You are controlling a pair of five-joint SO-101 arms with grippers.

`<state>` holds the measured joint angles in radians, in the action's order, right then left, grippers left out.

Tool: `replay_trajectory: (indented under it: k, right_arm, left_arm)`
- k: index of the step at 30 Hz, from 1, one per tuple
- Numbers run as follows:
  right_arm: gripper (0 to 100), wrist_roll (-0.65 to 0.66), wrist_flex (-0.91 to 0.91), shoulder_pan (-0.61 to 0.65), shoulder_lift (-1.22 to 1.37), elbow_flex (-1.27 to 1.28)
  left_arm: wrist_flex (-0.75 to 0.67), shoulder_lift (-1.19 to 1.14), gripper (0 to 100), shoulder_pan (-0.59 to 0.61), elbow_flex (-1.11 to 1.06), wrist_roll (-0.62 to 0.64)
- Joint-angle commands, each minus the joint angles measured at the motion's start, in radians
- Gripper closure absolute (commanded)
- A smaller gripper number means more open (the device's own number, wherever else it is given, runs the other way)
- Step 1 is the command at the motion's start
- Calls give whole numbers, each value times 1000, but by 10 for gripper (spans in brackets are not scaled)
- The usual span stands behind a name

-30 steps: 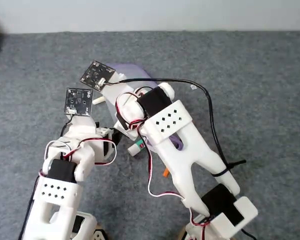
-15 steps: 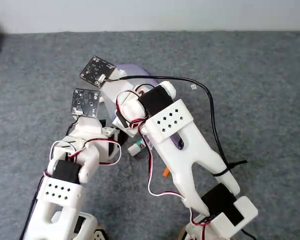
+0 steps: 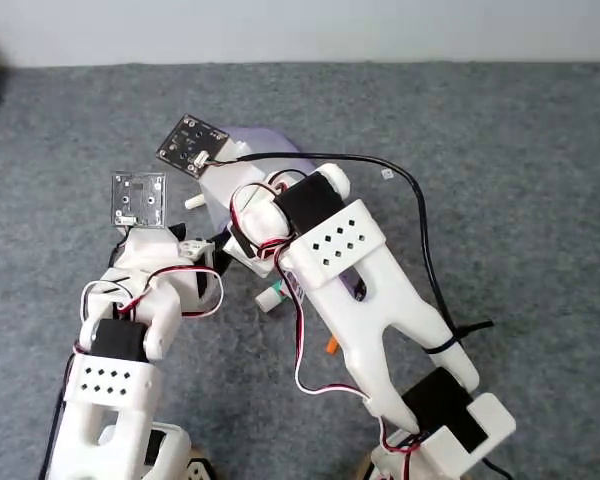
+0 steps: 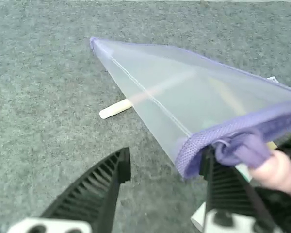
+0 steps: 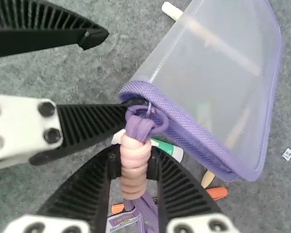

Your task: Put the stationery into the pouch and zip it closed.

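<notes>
Grey felt-like surface (image 3: 520,150) spreads under both arms. Of these, the right arm (image 3: 360,290) stretches forward over the middle, and the left arm (image 3: 130,330) stands beside it, bent toward the same spot. Ahead of them lies the pouch (image 4: 184,97), clear-walled with purple trim, its trimmed end turned toward the arms.

The left pincer (image 4: 166,158) is spread wide and holds nothing. The pouch's trimmed corner sits between its jaws, close against one of them. The right pincer (image 5: 134,153) is clamped on the pull strap (image 5: 134,170), a purple cord with a pink ribbed sleeve that hangs from the pouch's trimmed end.

A cream stick (image 4: 115,108) pokes out from beneath the pouch onto the surface. A green-and-white piece (image 5: 167,148) lies just below the trimmed edge, and an orange piece (image 5: 216,193) lies near it, outside the pouch. Faint long shapes show through the clear wall, but I cannot tell whether they are inside or underneath.
</notes>
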<state>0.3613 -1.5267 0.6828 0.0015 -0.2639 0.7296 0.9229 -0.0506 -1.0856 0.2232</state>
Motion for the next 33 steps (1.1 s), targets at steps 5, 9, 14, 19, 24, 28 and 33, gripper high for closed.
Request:
replay_trajectory:
  k: [5, 9, 14, 19, 24, 28, 33]
  right_arm:
    - [990, -3, -10, 16, -18, -29]
    - [990, -6, -22, 18, -18, -29]
    - [990, -6, -22, 18, -19, -29]
    - [990, -8, -22, 18, -19, -29]
    - [990, -6, -22, 7, -19, -29]
    - [990, -2, -18, -47, -39, -29]
    - [990, 23, -24, -160, -54, -28]
  left_arm:
    - [-71, 0, 834, 11, 2, -12]
    - [-158, 0, 938, 5, -36, -14]
    - [-192, 0, 960, 3, -53, -14]
    - [-192, 0, 986, 3, -53, -14]
    - [-149, 0, 990, 3, -53, -14]
    - [-78, 3, 991, 17, -51, -14]
    - [-58, 6, 991, 74, -51, -29]
